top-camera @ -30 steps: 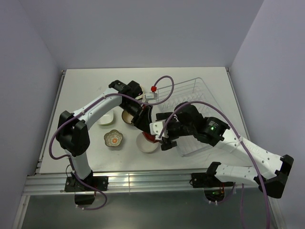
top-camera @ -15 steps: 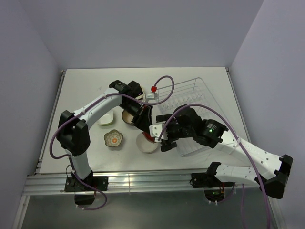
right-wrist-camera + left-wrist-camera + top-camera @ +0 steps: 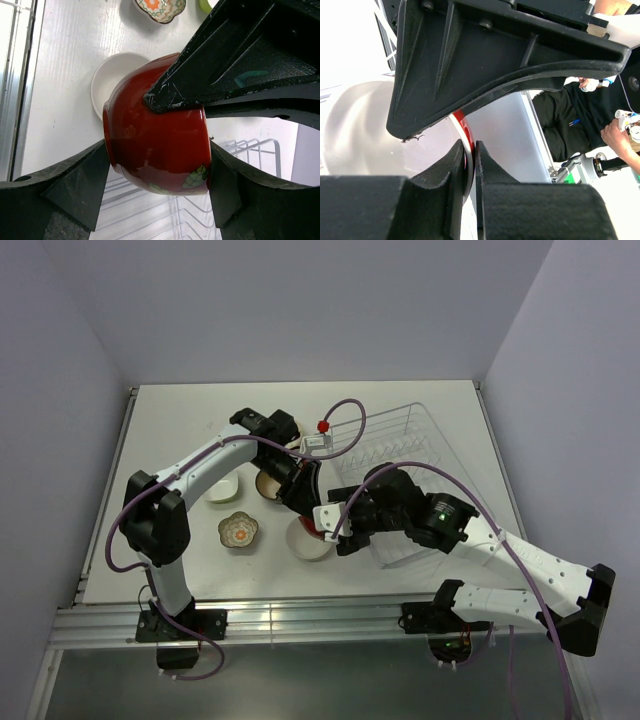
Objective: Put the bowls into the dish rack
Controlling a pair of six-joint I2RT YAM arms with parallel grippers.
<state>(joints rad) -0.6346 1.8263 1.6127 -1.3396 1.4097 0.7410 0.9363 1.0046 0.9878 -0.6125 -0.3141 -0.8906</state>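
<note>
- Compared with one second ago, the right gripper (image 3: 157, 150) has closed on the red-outside, white-inside bowl (image 3: 155, 145).
- The left gripper (image 3: 470, 165) has its jaws pinched on the bowl's rim.
- The right jaws flank the bowl's sides; they grip it.
- The bowl is tipped on edge above the worktop (image 3: 180, 420), between a plain white bowl (image 3: 107, 80) and the white wire dish rack (image 3: 420, 440).
</note>
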